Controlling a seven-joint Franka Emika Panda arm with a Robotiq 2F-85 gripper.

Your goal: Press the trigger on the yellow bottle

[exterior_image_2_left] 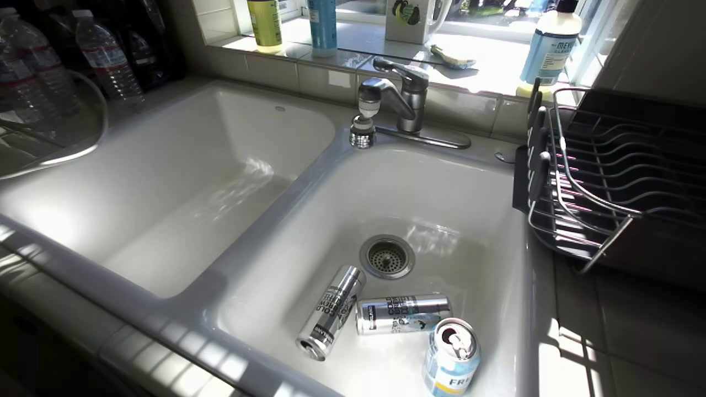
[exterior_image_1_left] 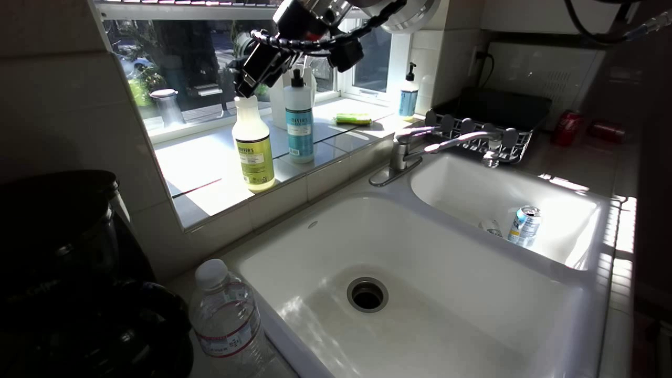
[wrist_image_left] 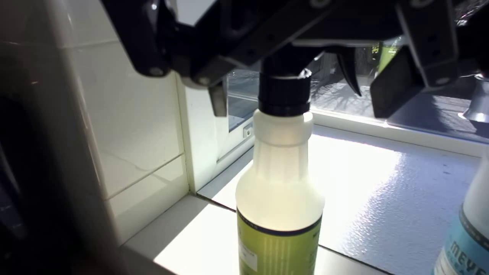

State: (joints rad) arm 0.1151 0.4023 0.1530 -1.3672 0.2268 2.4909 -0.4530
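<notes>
The yellow bottle stands upright on the window sill, also in both exterior views; one cuts off its upper part. Its black trigger hangs down from the spray head in the wrist view. The gripper bars hide the top of the spray head there. My gripper is open, with one finger left of the black collar and the other just right of the lever. A gap shows between the lever and the right finger. In an exterior view my gripper covers the bottle's top.
A teal bottle stands right beside the yellow one on the sill. A white pitcher, a sponge and a blue soap bottle are farther along. The faucet and double sink lie below the sill.
</notes>
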